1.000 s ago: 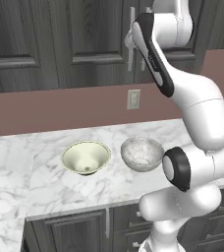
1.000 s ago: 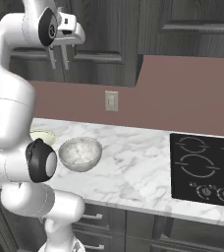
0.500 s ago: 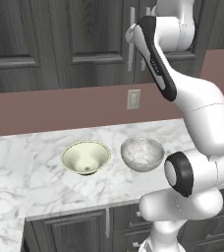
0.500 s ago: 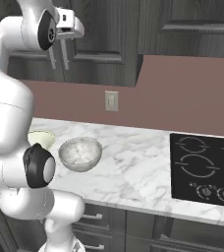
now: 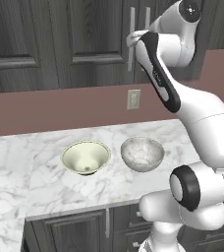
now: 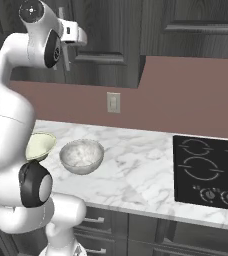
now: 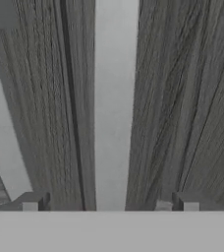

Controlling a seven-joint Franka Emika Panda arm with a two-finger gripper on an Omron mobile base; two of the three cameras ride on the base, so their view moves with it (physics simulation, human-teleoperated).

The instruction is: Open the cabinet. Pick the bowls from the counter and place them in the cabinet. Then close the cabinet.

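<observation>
1. While both bowls [image 5: 111, 156] wait mid-frame on the counter [image 5: 30, 182], the cabinet [image 5: 92, 44] up top is shut.
2. Gripper [image 7: 109, 204] gapes around a handle [image 7: 115, 103].
3. Next up: clamp, pull.

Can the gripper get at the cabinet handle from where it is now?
Probably yes. The gripper is open, and in the hand view a handle runs straight up between the jaws with nothing in front of it. The cabinet doors look shut.
</observation>
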